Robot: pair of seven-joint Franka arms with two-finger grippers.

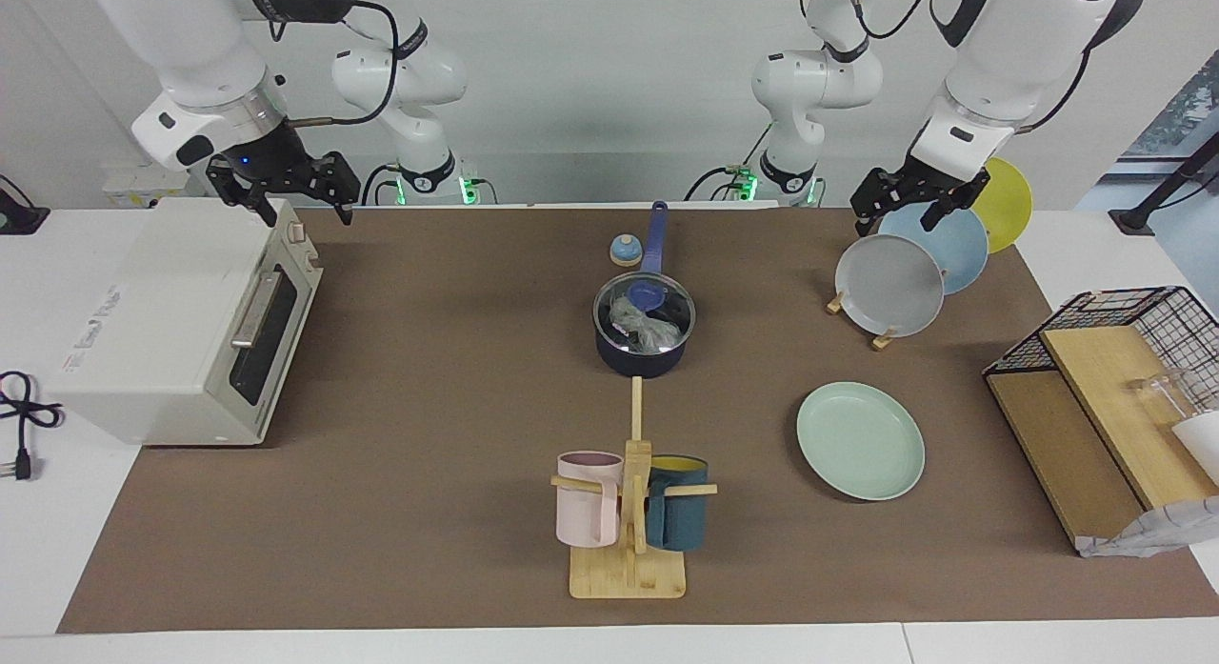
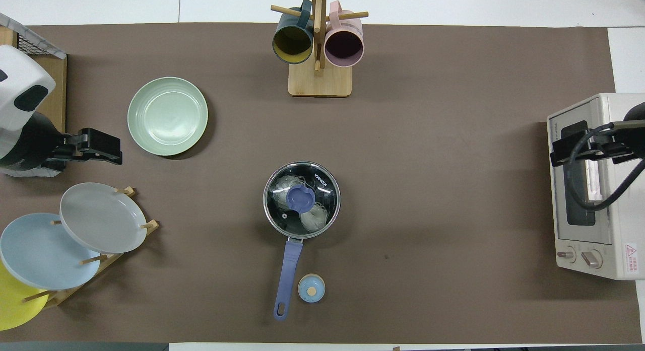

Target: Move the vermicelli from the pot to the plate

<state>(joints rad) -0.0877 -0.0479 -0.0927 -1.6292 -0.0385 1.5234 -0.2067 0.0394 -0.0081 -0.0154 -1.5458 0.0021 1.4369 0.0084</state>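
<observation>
Plate (image 1: 860, 441) bare, vermicelli (image 1: 640, 325) in lidded pot (image 1: 643, 340), well apart from both released fingers.

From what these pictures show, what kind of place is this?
Probably a lab bench staged as a kitchen: a white toaster oven, a dark navy lidded saucepan holding noodles, and a wooden mug stand sit on a brown mat between two white robot arms.

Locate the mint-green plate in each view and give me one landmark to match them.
Facing view: the plate lies in the lower right of the picture, below the rack of standing plates.
Overhead view: the plate lies in the upper left, above that same rack.
Shared landmark: the pot, glass lid on, sits mid-table in both views, its handle pointing toward the robots.
</observation>
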